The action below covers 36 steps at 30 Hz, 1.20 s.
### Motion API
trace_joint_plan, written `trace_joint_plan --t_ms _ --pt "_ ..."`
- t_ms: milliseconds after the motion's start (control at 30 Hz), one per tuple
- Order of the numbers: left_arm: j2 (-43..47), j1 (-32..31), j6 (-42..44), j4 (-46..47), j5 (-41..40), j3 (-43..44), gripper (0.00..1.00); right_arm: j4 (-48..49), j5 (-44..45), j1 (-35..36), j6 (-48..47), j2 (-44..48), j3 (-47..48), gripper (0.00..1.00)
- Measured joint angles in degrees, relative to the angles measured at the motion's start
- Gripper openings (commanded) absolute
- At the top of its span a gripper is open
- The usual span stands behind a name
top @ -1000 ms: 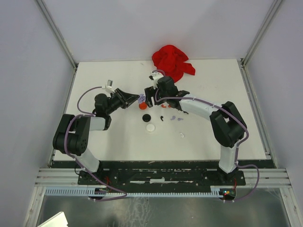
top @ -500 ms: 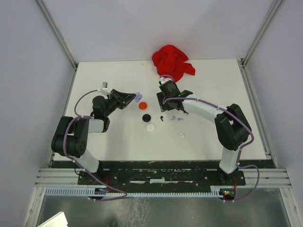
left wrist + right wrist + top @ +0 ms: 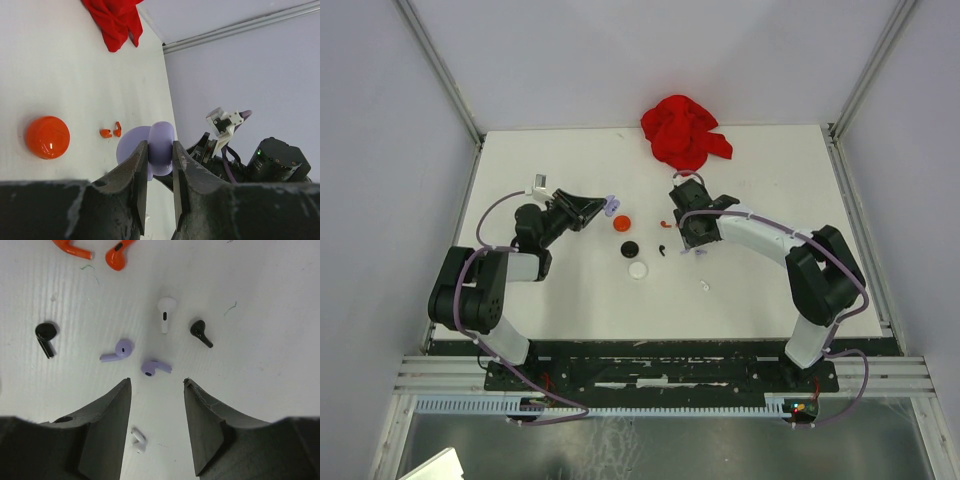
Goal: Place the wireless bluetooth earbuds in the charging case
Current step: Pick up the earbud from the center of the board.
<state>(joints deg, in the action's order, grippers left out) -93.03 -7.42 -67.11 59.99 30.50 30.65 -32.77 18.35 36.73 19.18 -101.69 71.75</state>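
Near the middle of the table [image 3: 570, 300], a little toward its far edge, the left gripper [image 3: 159, 146] is clamped on the lilac charging case [image 3: 162, 132]. The case stands open like a clamshell. The fingers cover its lower part, and from above it shows only as a small lilac speck at the gripper's tip. Past it on the table lie a red disc [image 3: 47, 137] and two red earbuds [image 3: 111, 132] side by side. The red cloth [image 3: 117, 20] at the far edge is cut off by the top of the left wrist view. The right gripper [image 3: 156, 385] hangs low over the table with its fingers apart, gripping nothing. Just ahead of its tips lie two lilac earbuds [image 3: 117, 351], close together but not touching. Beyond them is a white earbud [image 3: 165, 310], with black earbuds [image 3: 201, 333] one to either side. The red pair is cut off at the top of the right wrist view. A second white earbud [image 3: 138, 439] lies farther back between the fingers, partly hidden beside one of them. From above, the lilac pair shows just at the near edge of the right gripper. A black disc [image 3: 630, 248] and a white disc [image 3: 638, 269] lie on the near side of the red one.
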Motion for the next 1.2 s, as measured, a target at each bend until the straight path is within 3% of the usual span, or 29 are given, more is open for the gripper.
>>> trace_joint_plan --t_ms 500,1200 --pt "-0.02 0.00 -0.17 0.68 0.02 -0.13 0.03 -4.37 -0.39 -0.04 -9.68 0.26 -0.39 0.47" --pt "-0.02 0.00 -0.17 1.38 0.02 -0.35 0.03 -4.61 -4.37 -0.04 -14.05 -6.27 3.15 0.42"
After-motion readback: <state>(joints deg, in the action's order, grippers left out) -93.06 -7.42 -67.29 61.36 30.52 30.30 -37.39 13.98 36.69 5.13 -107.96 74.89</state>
